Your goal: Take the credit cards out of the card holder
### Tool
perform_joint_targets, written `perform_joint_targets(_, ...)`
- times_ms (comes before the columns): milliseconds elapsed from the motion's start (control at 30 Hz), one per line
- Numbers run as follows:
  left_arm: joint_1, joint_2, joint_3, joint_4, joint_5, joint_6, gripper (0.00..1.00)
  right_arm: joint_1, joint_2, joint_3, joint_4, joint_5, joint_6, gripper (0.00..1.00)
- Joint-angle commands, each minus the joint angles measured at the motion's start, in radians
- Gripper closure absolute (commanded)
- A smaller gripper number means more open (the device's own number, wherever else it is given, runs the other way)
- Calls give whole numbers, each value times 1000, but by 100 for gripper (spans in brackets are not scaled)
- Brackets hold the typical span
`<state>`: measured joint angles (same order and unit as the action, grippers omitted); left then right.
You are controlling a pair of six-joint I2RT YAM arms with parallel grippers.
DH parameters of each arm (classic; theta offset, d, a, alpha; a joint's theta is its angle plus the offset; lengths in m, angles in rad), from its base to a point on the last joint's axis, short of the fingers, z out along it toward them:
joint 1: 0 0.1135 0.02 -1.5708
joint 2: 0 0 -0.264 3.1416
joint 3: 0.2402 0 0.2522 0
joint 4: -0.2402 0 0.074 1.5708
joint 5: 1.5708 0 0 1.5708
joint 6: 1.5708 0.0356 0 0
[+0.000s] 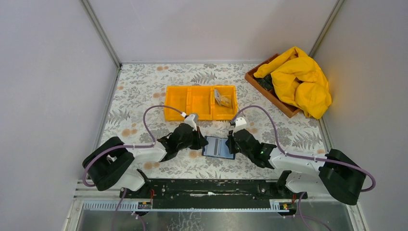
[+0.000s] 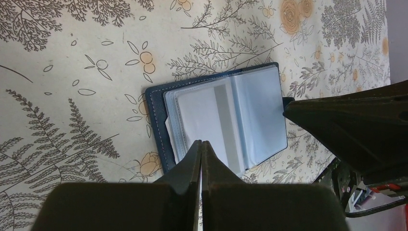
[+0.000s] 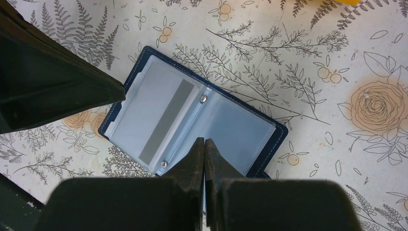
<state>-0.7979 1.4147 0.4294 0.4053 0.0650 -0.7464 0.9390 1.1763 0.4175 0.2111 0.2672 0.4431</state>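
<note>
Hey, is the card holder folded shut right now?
No, the card holder lies spread open on the table, with a card bearing a grey stripe visible inside it.

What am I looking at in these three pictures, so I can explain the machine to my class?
Two robot arms are bolted to a flowery table. One picture looks down from above; the other two come from cameras on each wrist. Between the left arm and right arm lies an open blue card holder, a striped card in its clear sleeve. Both arms' jaws are shut at its edges; whether they pinch anything is unclear. Behind stands an orange tray with cards, and a yellow cloth in a brown box.
</note>
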Motion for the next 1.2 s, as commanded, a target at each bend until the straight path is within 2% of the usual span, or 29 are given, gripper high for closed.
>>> perform_joint_targets(0,2,-11,-8,19,-22,0,100,5,21,-7,69,-16,6,100)
perform_joint_targets(233,2,-8,-3,-41,-77,19,100,5,46,-2,73,-21,9,100)
perform_joint_targets(600,1,93,-11,56,-13,-17,100,5,49,-3,65,-14,10,100)
perform_joint_targets(1167,1,96,-7,133,61,-54,100,3,95,10,56,-38,21,100)
